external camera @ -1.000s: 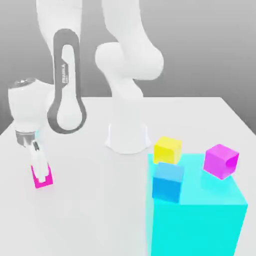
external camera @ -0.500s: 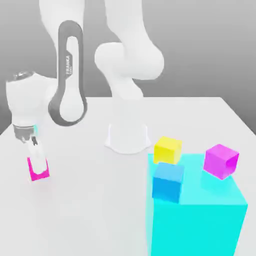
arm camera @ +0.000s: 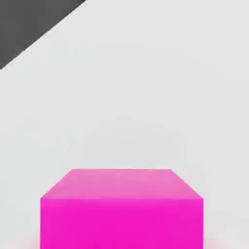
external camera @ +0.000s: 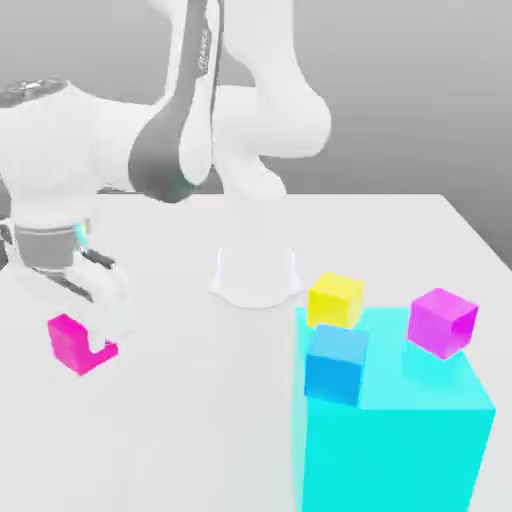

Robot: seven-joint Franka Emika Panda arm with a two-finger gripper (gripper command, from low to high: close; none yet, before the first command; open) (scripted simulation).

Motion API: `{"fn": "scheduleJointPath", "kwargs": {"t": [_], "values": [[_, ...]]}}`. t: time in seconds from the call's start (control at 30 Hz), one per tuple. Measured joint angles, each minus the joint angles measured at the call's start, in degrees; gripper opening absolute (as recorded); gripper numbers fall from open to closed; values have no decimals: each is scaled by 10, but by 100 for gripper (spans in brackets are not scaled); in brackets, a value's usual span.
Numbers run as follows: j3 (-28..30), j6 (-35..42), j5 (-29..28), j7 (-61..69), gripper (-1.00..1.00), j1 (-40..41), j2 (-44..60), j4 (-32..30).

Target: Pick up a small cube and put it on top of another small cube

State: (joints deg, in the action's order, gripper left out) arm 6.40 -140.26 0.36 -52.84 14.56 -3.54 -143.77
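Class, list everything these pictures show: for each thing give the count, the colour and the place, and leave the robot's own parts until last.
hot-pink cube: 1, hot pink, held in the jaws, at the exterior view's left
yellow cube: 1, yellow, at the cyan block's far edge, near its left corner in the exterior view
blue cube: 1, blue, in front of the yellow cube in the exterior view
violet-purple cube: 1, violet-purple, at the exterior view's right, on the cyan block
cyan block: 1, cyan, large, at the exterior view's front right
table: 1, pale grey, beneath the scene
robot arm: 1, white with dark grey parts, base at the table's middle
jaws: 1 pair, whitish, around the hot-pink cube
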Motion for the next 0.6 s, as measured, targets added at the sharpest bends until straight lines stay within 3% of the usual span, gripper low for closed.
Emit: {"fn": "scheduleJointPath", "kwargs": {"t": [0.33,0.43,0.47,0.6], "values": [[-97,225,5,51,-100,-180,-25,199],[-102,189,4,53,-100,-189,-6,183],[-102,167,3,53,100,-189,3,170],[-102,167,3,53,100,-189,3,170]]}}
